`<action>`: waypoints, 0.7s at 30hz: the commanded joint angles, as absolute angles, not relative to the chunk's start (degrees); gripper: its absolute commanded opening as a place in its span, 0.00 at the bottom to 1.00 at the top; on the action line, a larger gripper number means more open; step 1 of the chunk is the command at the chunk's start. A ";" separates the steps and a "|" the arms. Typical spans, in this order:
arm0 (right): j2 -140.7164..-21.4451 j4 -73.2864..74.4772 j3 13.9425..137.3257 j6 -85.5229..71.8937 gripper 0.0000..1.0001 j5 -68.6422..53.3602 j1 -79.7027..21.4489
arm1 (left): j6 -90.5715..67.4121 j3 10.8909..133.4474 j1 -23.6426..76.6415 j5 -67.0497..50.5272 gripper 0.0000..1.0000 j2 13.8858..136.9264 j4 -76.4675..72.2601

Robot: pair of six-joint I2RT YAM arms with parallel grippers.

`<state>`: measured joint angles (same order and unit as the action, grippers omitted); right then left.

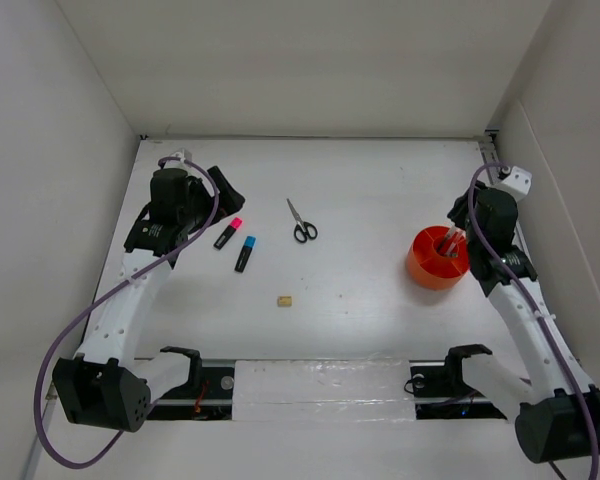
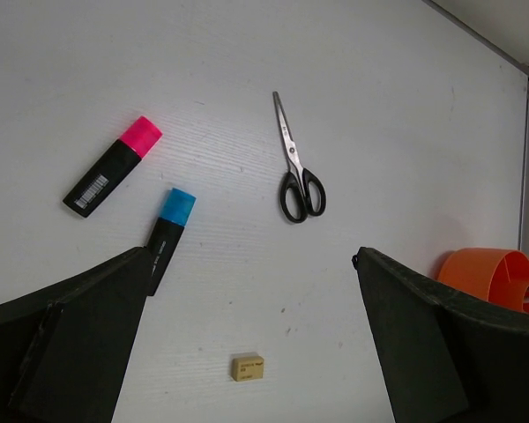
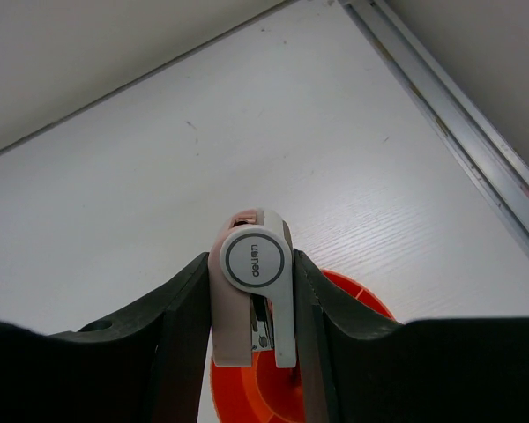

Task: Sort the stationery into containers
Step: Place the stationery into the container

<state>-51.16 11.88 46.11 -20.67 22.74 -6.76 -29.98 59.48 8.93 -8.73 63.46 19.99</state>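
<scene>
The orange cup (image 1: 438, 262) stands at the right; it also shows in the left wrist view (image 2: 489, 273). My right gripper (image 1: 452, 238) is shut on a pinkish-white piece (image 3: 251, 291) and holds it upright just over the cup (image 3: 361, 295). My left gripper (image 2: 251, 256) is open and empty above the far left of the table (image 1: 218, 188). On the table lie black-handled scissors (image 1: 302, 222) (image 2: 295, 167), a pink-black marker (image 1: 227, 233) (image 2: 113, 166), a blue-black marker (image 1: 244, 253) (image 2: 167, 229) and a tan eraser (image 1: 284, 299) (image 2: 248, 367). No other pens show.
White walls close the table at the back and both sides. A metal rail (image 3: 458, 132) runs along the right wall beside the cup. A taped strip (image 1: 320, 385) lies at the near edge between the arm bases.
</scene>
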 commanded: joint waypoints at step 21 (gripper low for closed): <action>-49.21 6.33 43.94 -16.79 0.00 -2.55 -6.14 | -28.56 58.45 8.88 -12.39 0.99 62.58 17.31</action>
<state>-46.96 10.92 43.97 -19.97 5.45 -3.95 -29.36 59.18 8.93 -11.22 63.46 19.22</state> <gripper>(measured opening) 0.436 0.990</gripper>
